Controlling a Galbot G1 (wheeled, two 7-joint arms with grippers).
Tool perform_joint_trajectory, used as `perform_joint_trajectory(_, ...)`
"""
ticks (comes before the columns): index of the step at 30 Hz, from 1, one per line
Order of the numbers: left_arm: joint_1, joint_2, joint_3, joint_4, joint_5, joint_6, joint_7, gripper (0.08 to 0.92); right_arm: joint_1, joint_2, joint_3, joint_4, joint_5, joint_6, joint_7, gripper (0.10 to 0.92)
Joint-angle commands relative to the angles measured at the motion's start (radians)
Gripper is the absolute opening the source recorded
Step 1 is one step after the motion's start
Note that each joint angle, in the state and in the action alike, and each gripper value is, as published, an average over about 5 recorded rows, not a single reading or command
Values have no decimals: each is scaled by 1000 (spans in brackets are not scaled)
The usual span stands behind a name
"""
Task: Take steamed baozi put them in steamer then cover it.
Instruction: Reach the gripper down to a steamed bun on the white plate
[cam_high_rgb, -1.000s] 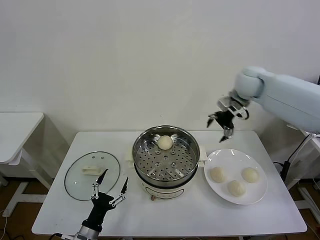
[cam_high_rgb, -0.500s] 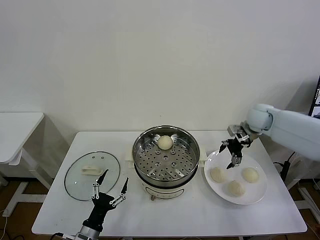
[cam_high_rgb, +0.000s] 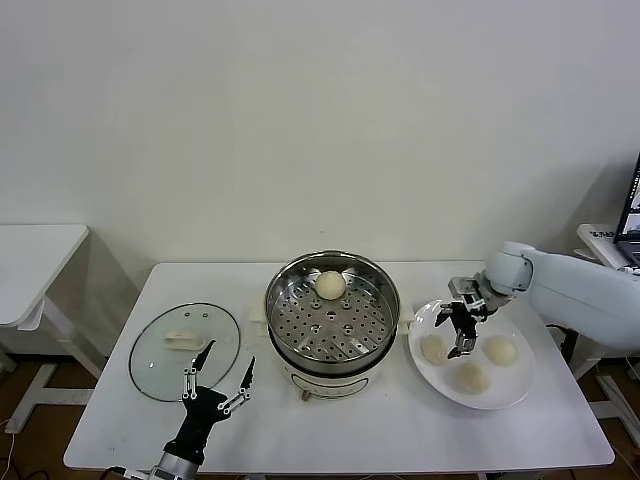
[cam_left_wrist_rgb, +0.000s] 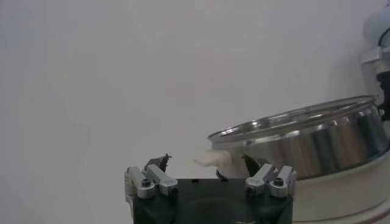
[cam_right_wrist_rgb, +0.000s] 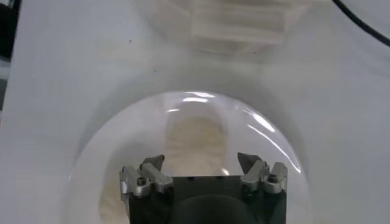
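We show the right gripper hanging just above the white plate, its claw spread wide and empty over the bun nearest the steamer; we judge that the fingers are splayed so that they can straddle the soft dough from above without denting it. In the right wrist view the bun lies directly between the two fingertips, which suggests the approach is lined up for a descent. Two further buns wait on the same plate, and one bun already rests on the perforated tray at the far side of the pot, leaving room for the others. The glass lid lies flat on the table to the left of the steamer, handle upward, ready to be lifted last. The left gripper is parked well above the table beside the lid, its claw also wide and empty.
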Motion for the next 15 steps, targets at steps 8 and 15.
perform_joint_trajectory(8,0,1,-2,5,0,-5,0,823,-61,15,30,-18,-21,-1,41,797)
perform_joint_trajectory(15,-1,2,-3,4,-1,-4,-2,823,-24,5,20,1,-23,0,28,713)
